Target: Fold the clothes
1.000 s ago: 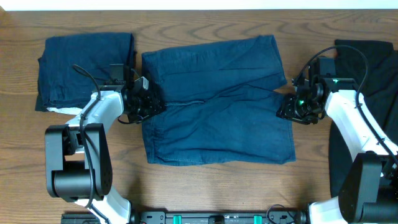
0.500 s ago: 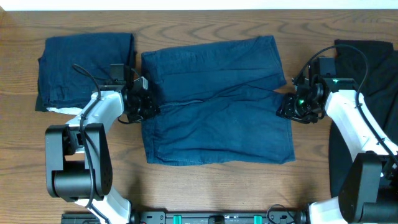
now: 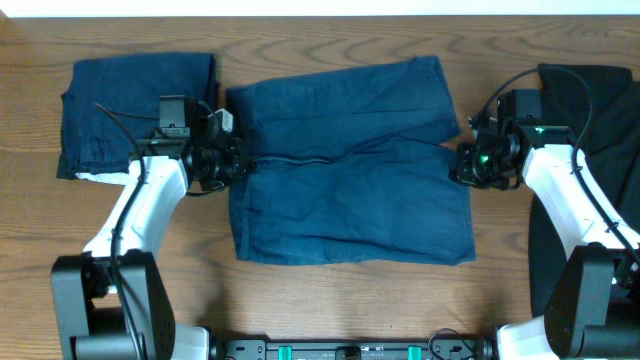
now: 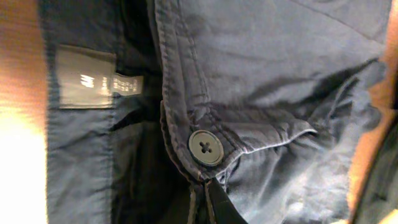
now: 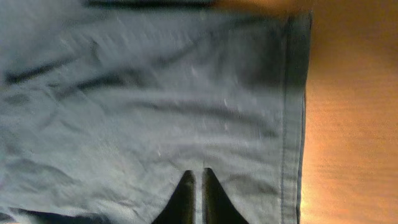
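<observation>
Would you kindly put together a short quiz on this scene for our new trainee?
1. True or false: a folded navy garment lies to the left of the spread denim garment.
2. On the denim, the left wrist view shows: A) a zip pull; B) a button and a sewn label; C) a belt.
3. Which gripper is nearer the black garment?
Key: 1 true; 2 B; 3 the right gripper.
</observation>
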